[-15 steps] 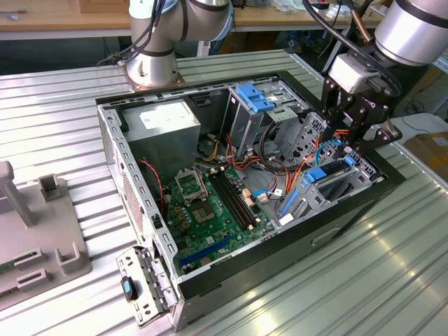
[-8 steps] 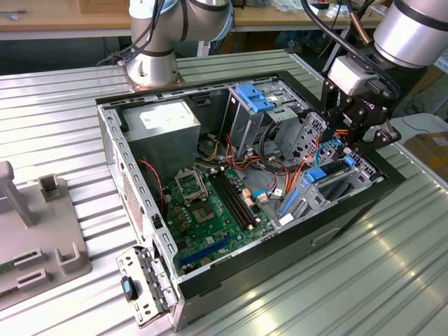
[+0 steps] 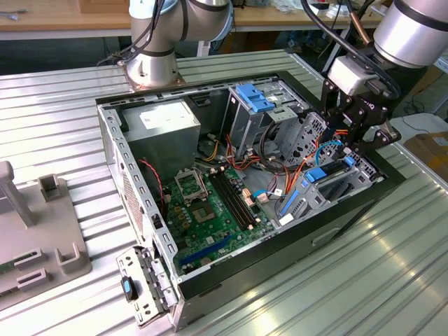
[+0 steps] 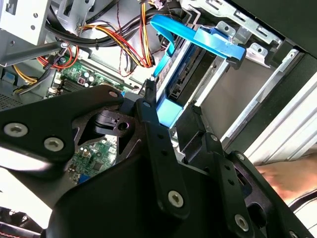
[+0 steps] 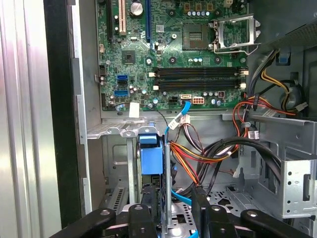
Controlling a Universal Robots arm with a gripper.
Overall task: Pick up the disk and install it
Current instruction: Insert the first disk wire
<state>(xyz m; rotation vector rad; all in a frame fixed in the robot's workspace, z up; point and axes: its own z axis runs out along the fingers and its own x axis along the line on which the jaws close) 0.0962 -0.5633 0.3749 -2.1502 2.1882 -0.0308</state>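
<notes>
The exterior view looks down at a slant, from well back, on the whole open computer case (image 3: 336, 224). Both wrist views sit close behind the gripper (image 5: 171, 210) (image 4: 173, 106), looking into the case: the first faces the motherboard (image 5: 173, 49) squarely, the second slants across the drive bay (image 4: 247, 34). All three share the motherboard (image 3: 210, 203) (image 4: 79, 74).

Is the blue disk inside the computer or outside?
Inside. The disk sits in the metal cage at the case's corner, the gripper right by it.

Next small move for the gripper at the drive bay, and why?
Probably a short push inward: the disk has its blue end jutting out of the drive cage right at the gripper, so it looks not fully seated.
</notes>
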